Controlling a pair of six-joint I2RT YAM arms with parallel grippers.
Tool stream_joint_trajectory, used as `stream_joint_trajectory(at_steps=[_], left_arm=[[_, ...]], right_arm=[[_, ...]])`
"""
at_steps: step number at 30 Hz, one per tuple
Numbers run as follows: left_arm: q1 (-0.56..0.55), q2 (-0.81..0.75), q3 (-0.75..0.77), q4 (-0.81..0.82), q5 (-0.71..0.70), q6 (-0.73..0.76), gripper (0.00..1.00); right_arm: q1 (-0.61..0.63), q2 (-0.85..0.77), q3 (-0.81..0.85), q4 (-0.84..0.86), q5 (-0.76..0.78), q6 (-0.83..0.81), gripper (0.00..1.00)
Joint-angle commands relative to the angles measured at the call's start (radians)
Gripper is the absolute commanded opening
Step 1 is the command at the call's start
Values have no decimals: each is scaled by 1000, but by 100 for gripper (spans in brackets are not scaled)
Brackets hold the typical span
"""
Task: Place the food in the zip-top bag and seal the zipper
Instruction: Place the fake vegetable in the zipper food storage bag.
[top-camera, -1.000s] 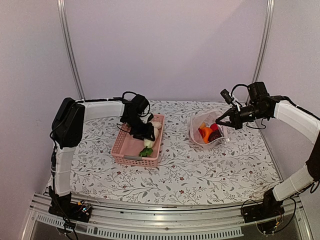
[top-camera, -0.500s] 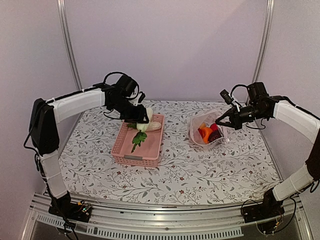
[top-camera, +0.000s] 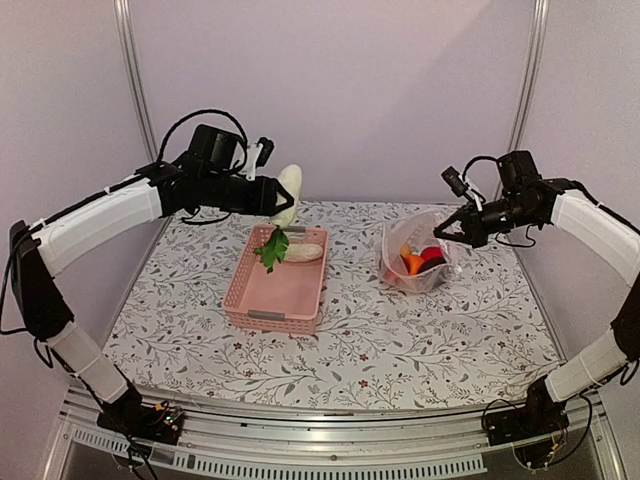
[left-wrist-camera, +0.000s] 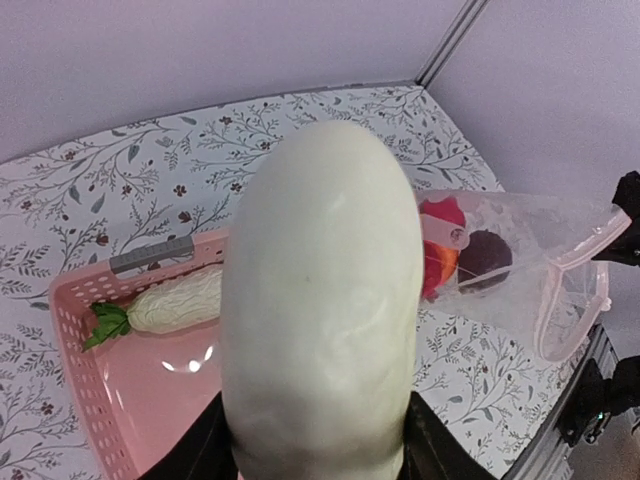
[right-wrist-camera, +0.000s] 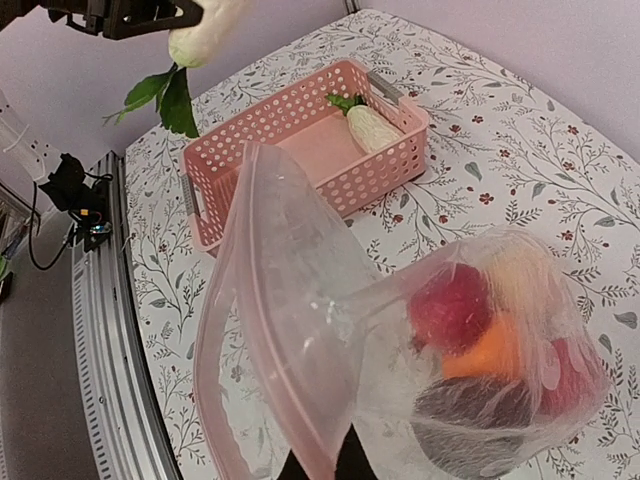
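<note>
My left gripper (top-camera: 272, 195) is shut on a long white radish (top-camera: 289, 188) and holds it in the air above the middle of the pink basket (top-camera: 270, 318), green leaves (top-camera: 271, 248) hanging down. In the left wrist view the radish (left-wrist-camera: 320, 300) fills the middle, with my left gripper (left-wrist-camera: 315, 455) round its base. The clear zip-top bag (top-camera: 412, 265) lies to the right with red, orange and maroon food (right-wrist-camera: 470, 340) inside. My right gripper (top-camera: 441, 231) is shut on the bag's mouth edge, holding the pink zipper (right-wrist-camera: 225, 330) up and open. A second white piece (top-camera: 305, 252) lies in the basket.
The pink lattice basket (right-wrist-camera: 300, 180) stands left of the table's middle on the floral cloth. Metal frame posts (top-camera: 135, 90) rise at both back corners, before a plain wall. The aluminium rail (top-camera: 330, 440) with the arm bases runs along the near edge.
My left arm has lifted the white radish out of the basket and raised it almost straight up. The right gripper has risen slightly with the bag's mouth.
</note>
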Motion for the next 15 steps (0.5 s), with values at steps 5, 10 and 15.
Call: stream_joint_trajectory(at_steps=[5,10,15], left_arm=[[-133,-219,-134,398,24,141,28],[-225,-316,-261,678,52,209,23],[-288,-322,-336,877,104,243,23]], right_arm=[[71,-26,211,-241,87,-41,0],[112,-20,233,-289,107,-43,0],[127,0,202,-293,110,-46,0]])
